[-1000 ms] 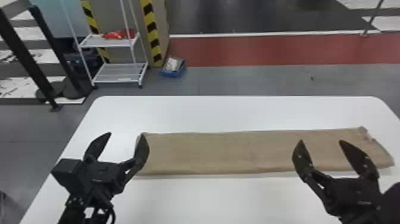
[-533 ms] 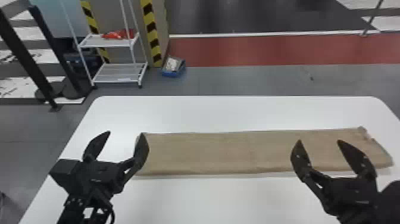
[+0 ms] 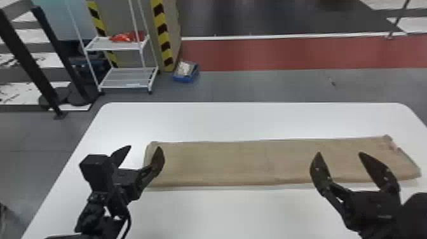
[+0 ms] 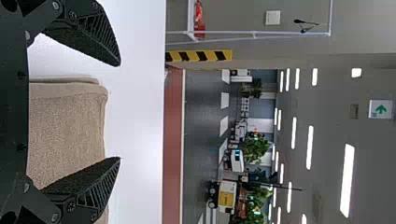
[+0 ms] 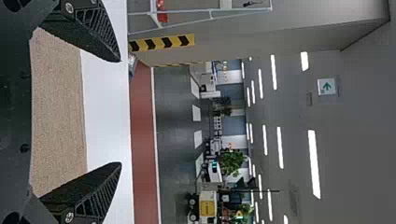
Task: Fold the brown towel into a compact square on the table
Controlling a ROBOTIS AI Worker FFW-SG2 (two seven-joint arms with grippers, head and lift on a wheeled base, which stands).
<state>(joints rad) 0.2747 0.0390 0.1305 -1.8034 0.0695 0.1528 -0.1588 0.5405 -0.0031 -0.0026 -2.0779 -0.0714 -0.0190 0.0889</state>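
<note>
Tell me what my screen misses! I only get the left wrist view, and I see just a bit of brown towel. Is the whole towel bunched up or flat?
Observer: Flat. In the head view, the towel makes one long strip from side to side on the table.

Operator: Cool! Where's the robot's other gripper, and is it pinching the towel?

Observer: No, the right gripper is open, and in the head view it shows against the towel's right part.
</note>
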